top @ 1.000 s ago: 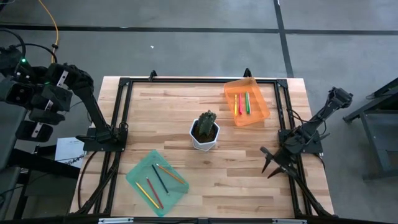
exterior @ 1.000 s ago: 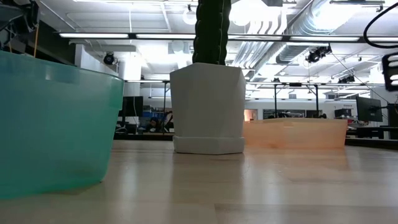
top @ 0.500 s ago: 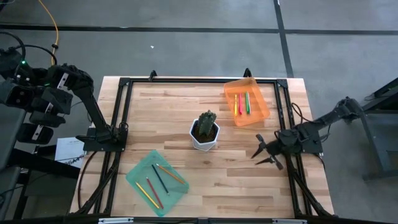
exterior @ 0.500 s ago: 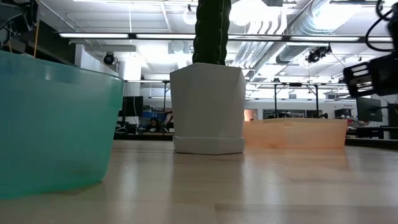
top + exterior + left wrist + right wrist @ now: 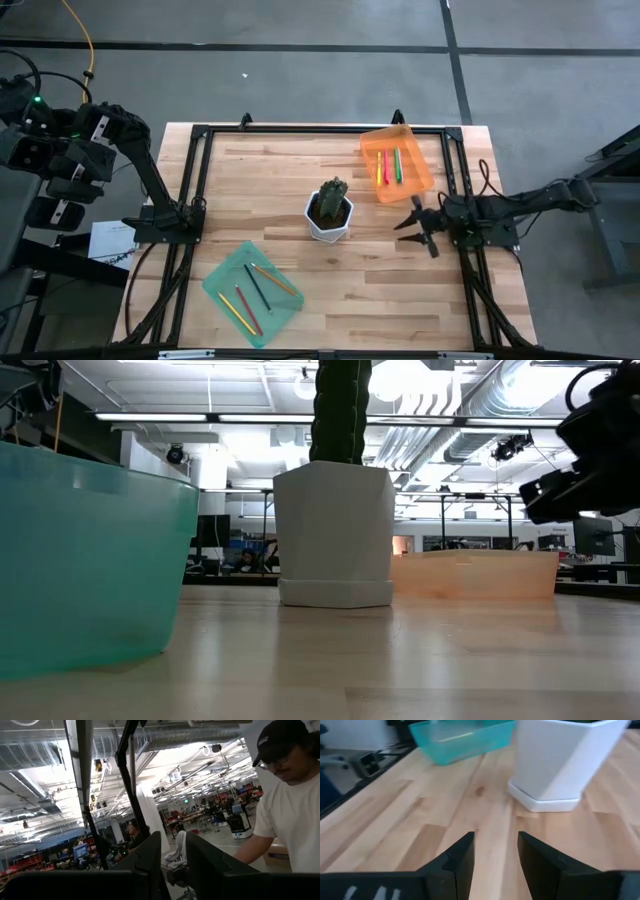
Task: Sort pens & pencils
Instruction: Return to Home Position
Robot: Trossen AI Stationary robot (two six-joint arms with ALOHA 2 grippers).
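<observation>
Three pens, yellow [image 5: 379,168], pink-red [image 5: 387,165] and green [image 5: 397,164], lie in the orange tray [image 5: 420,175] at the table's far right. The pencils [image 5: 256,288] lie in the teal tray [image 5: 222,280] at the near left; this tray [image 5: 460,735] also shows in the right wrist view. My right gripper [image 5: 408,216] hangs open over bare table, right of the white cactus pot [image 5: 330,225], its fingers pointing left at the pot [image 5: 565,760]. My left gripper [image 5: 173,862] is open, raised off the table's left side, facing the room.
The cactus in its white pot [image 5: 335,530] stands mid-table between the two trays. A black frame rail [image 5: 195,180] runs round the tabletop. Bare wood lies between pot and right gripper [image 5: 495,847]. A person in a white shirt [image 5: 295,825] shows beyond the left gripper.
My right arm has swung from the table's near right edge toward the far edge and slightly left. Its gripper has turned from pointing at the near edge to pointing left at the pot, and has come into the low view at upper right.
</observation>
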